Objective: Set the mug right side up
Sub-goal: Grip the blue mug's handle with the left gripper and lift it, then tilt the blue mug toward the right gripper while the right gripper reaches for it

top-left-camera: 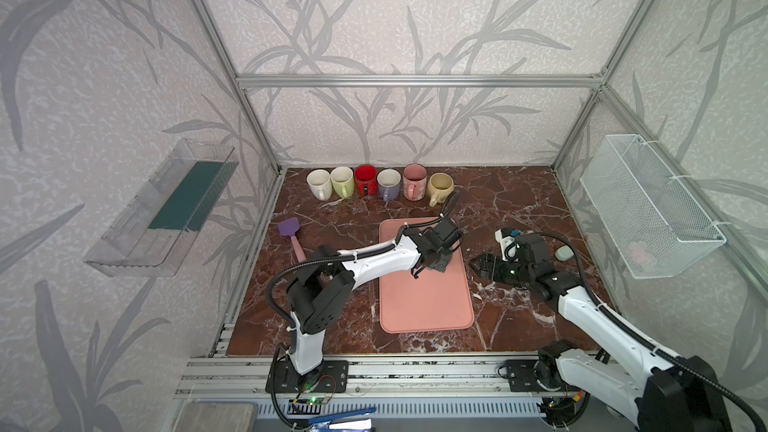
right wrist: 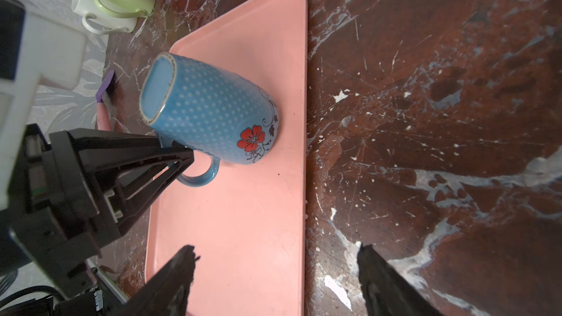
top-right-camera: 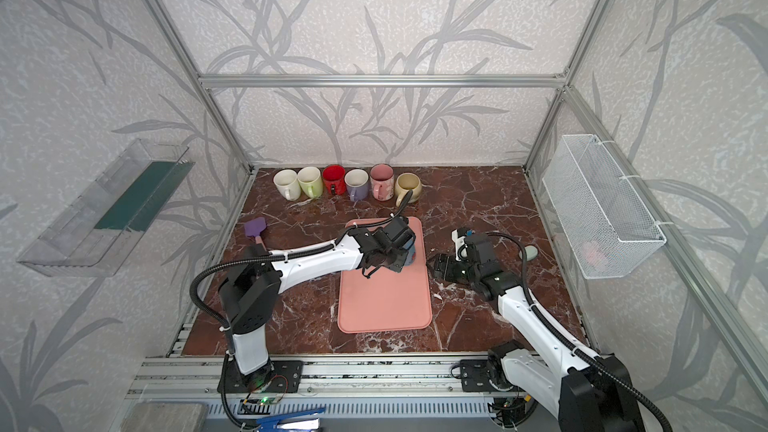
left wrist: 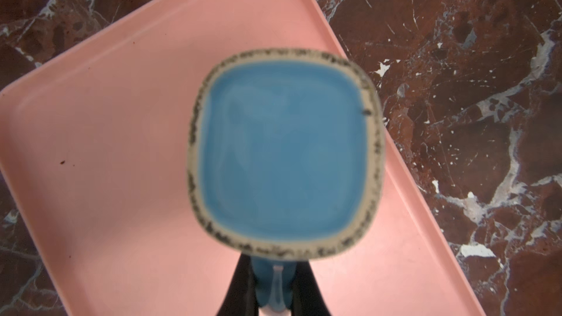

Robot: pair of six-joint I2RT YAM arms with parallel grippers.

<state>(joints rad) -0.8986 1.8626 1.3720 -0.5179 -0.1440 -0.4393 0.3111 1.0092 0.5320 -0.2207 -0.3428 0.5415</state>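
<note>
A blue dotted mug [right wrist: 213,110] with a red flower stands upside down near the far right part of the pink tray [right wrist: 243,208], its square base [left wrist: 282,153] facing up. My left gripper [left wrist: 273,287] comes from above and is shut on the mug's handle [right wrist: 203,177]; in both top views it [top-left-camera: 440,261] [top-right-camera: 399,261] covers most of the mug, with only a blue sliver [top-right-camera: 411,253] showing. My right gripper [right wrist: 273,256] is open and empty, low over the tray's right edge [top-left-camera: 478,263] [top-right-camera: 436,263].
Several upright mugs [top-left-camera: 374,184] line the back wall. A purple spatula [top-left-camera: 289,228] lies left of the tray [top-left-camera: 424,305]. A small grey-green object [top-left-camera: 564,252] sits at the right. A wire basket [top-left-camera: 648,205] and a clear shelf [top-left-camera: 166,209] hang on the side walls.
</note>
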